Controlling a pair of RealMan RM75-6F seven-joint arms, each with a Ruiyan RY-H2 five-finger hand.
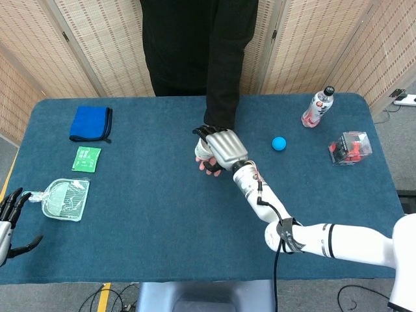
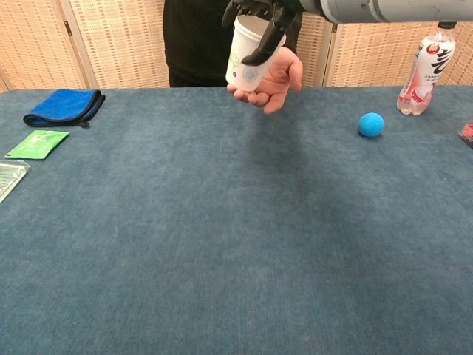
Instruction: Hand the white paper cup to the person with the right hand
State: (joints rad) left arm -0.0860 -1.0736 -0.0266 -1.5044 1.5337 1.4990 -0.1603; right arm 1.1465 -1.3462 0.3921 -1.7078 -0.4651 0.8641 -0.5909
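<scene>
Right hand grips the white paper cup, dark fingers wrapped over its rim and down its side. Cup: white, tapered, open top, faint green and blue print on the wall, tilted slightly. It hangs below the hand, directly over the person's open palm; contact between cup base and palm cannot be confirmed. In the head view the right hand covers most of the cup and palm.

Right of the hand on the desk: blue ball, then a drink bottle. Far left: blue cloth, green packet.

Left hand rests at the desk's near-left edge, fingers apart, holding nothing.
</scene>
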